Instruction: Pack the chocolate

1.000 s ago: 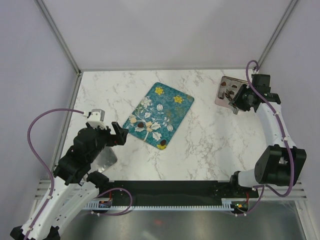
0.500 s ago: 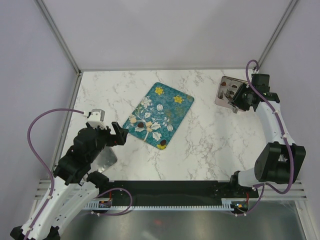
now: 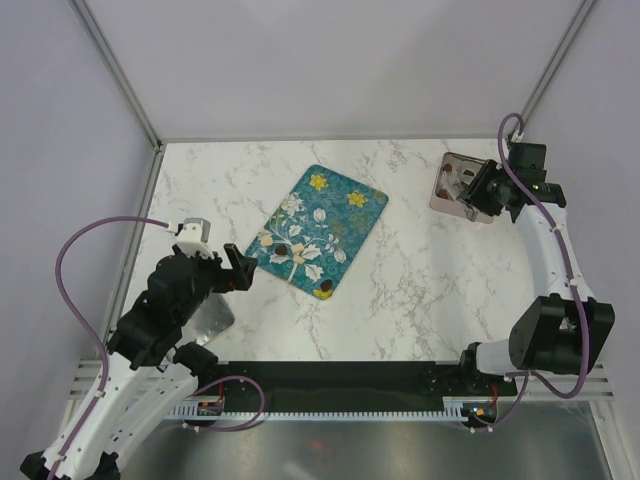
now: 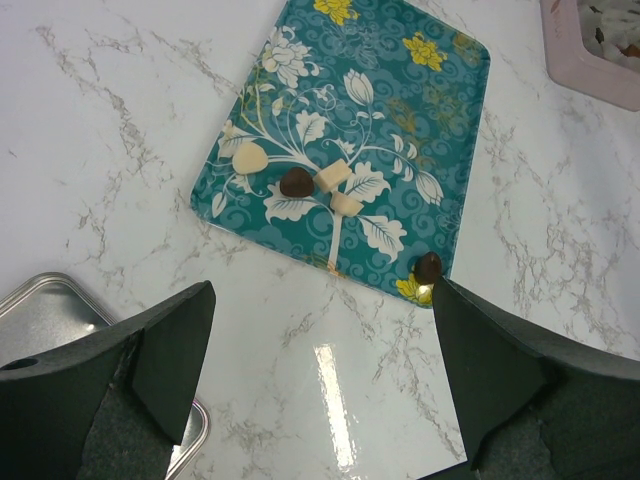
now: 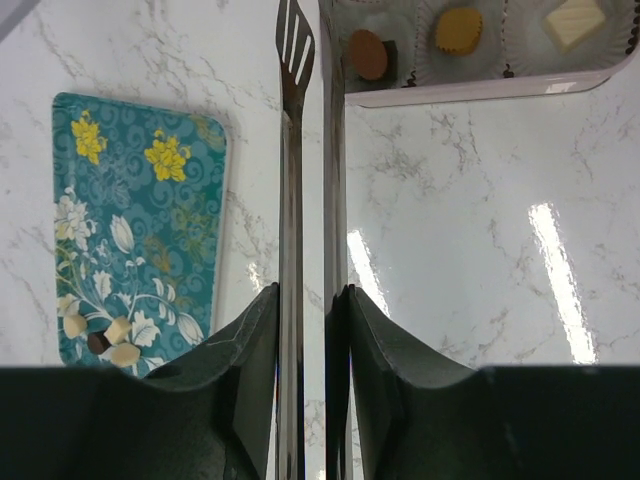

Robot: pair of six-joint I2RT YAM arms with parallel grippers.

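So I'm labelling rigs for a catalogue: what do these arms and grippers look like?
The left arm and right arm have white links and bulky black joints. A purple cable loops along each. The left gripper and right gripper have matte black, wedge-shaped fingers.

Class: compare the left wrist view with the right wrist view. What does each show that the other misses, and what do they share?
Left wrist only: a silver tin and a dark chocolate at the tray's corner. Right wrist only: metal tongs and the filled paper cups. Both: the teal tray, its chocolate cluster and the pink box.
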